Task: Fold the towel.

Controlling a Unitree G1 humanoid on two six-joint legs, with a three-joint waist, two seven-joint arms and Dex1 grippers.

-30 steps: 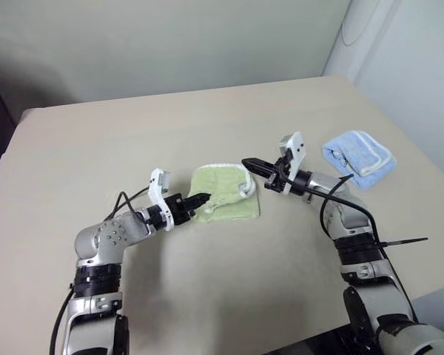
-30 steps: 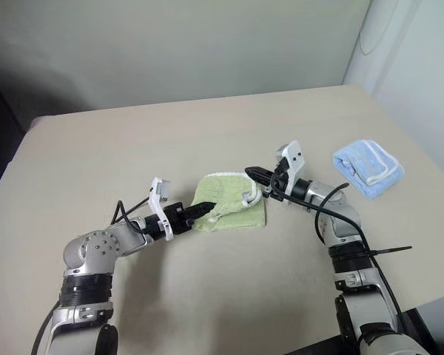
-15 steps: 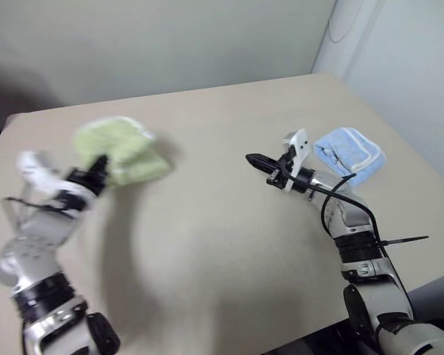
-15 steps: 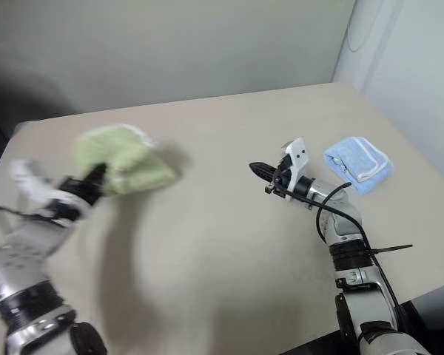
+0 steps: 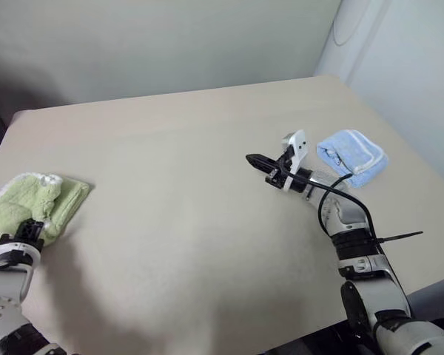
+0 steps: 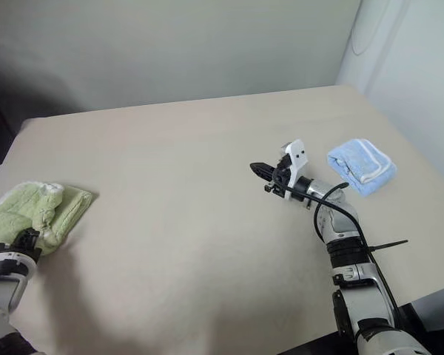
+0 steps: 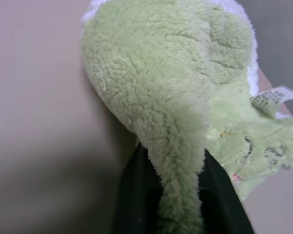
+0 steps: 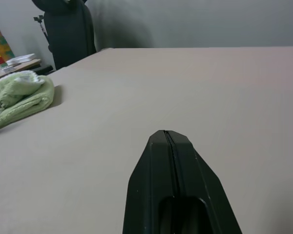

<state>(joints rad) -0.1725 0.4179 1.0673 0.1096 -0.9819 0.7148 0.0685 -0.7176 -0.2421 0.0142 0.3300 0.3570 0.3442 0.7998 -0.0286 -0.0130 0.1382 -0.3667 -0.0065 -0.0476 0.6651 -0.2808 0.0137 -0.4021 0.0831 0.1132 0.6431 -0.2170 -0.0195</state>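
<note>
Left eye view: towel [image 5: 31,206] has moved to table's [image 5: 192,222] left edge.

Towel [image 7: 151,87]: fluffy green terry cloth; table [image 5: 207,148]: smooth, matt beige.

No text can be read. The towel [image 7: 185,97] carries a small white care tag [image 7: 273,99] at the right of the left wrist view, with print too fine to read. A blurred dark logo print [image 7: 263,148] sits lower right.

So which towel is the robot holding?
The green towel, bunched at the table's left edge, between the left gripper's jaws. The blue towel lies untouched, far right.
</note>
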